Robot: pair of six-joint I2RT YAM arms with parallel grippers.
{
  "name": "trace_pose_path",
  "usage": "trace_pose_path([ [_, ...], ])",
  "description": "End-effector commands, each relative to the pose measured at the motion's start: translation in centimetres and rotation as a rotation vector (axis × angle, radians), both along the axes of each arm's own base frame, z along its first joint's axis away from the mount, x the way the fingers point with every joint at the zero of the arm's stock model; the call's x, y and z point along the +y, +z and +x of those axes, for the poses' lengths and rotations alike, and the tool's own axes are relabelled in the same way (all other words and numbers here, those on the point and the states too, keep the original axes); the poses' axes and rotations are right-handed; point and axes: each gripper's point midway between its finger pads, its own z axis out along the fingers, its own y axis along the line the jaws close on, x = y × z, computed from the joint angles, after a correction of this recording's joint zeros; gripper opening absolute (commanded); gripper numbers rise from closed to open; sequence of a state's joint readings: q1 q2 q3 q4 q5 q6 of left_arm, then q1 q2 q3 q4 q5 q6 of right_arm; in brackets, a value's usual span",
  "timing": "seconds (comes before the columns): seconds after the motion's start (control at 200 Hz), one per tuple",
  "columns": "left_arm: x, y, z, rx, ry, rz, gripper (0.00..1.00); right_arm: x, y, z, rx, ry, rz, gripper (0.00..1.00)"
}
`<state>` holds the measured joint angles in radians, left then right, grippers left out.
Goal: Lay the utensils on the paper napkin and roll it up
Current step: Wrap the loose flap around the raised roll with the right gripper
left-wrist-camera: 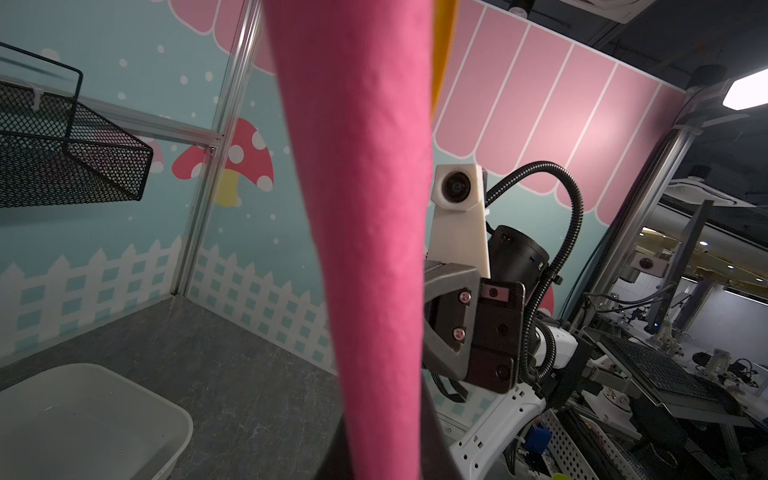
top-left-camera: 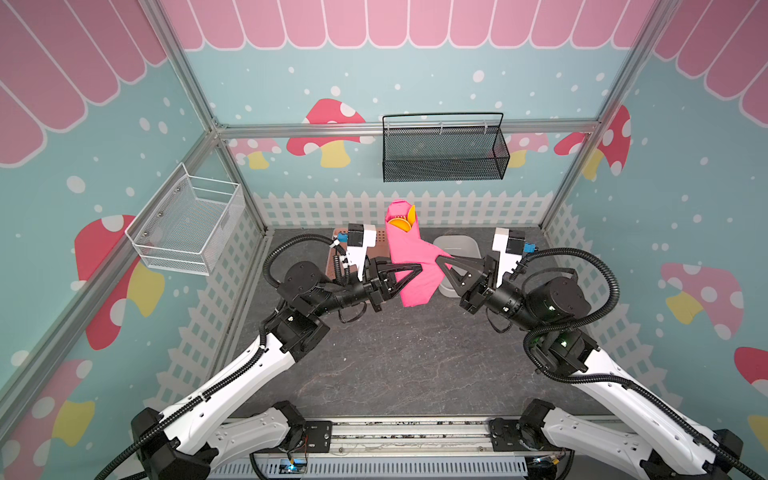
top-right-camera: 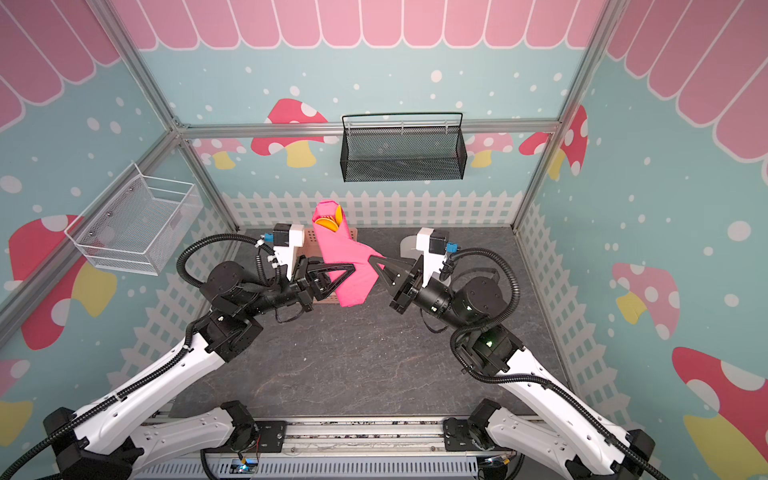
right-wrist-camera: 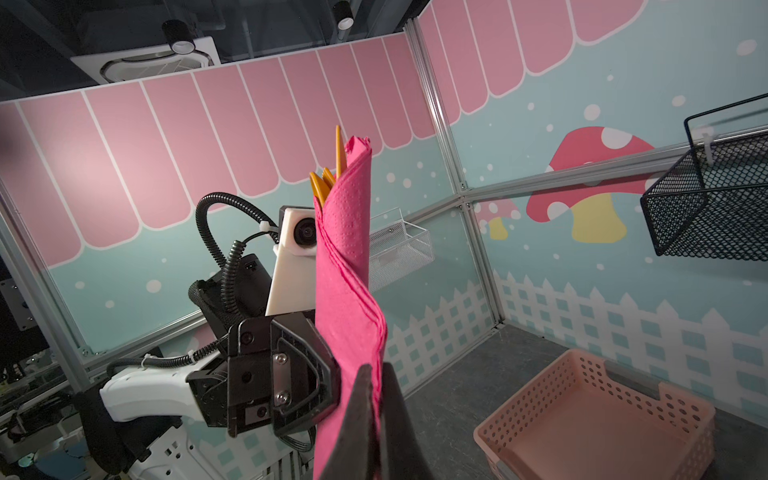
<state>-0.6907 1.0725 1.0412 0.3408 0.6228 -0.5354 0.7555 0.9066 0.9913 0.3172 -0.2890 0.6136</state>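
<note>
The hot-pink paper napkin is rolled into a tube and held up off the table, nearly upright. Orange-yellow utensils poke out of its upper end; in the right wrist view these utensil tips stand above the roll. My left gripper is shut on the roll's lower part, seen as a pink column in the left wrist view. My right gripper is shut on the napkin's loose outer flap from the opposite side.
A salmon-pink perforated basket sits on the table behind the left arm. A white tub stands at the back right. A black mesh basket and a white wire basket hang on the walls.
</note>
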Motion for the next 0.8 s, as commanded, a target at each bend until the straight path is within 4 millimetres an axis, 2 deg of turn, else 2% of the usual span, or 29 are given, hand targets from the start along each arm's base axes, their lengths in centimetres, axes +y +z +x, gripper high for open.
trace_pose_path([
  [0.0,0.4,1.5,-0.7,-0.038,-0.019,-0.044,0.08,-1.7,1.5,0.7,-0.023,-0.102,0.022,0.0],
  [0.305,0.2,1.8,-1.6,-0.037,-0.08,-0.064,0.07,0.0,-0.3,2.7,0.029,-0.109,-0.032,0.02],
  [0.46,-0.1,1.9,-1.8,-0.034,-0.106,-0.077,0.07,1.7,-0.4,2.7,0.024,-0.04,-0.057,0.02],
  [0.56,-0.3,1.8,-1.8,-0.03,-0.109,-0.077,0.07,2.5,-0.7,2.6,0.028,-0.003,-0.069,0.06],
  [0.66,-0.2,1.5,-1.0,-0.013,-0.066,-0.066,0.06,2.3,-0.8,2.4,0.035,-0.002,-0.072,0.11],
  [0.796,0.2,0.2,0.8,0.027,0.052,-0.009,0.06,0.5,-1.0,2.3,0.056,-0.076,-0.068,0.2],
])
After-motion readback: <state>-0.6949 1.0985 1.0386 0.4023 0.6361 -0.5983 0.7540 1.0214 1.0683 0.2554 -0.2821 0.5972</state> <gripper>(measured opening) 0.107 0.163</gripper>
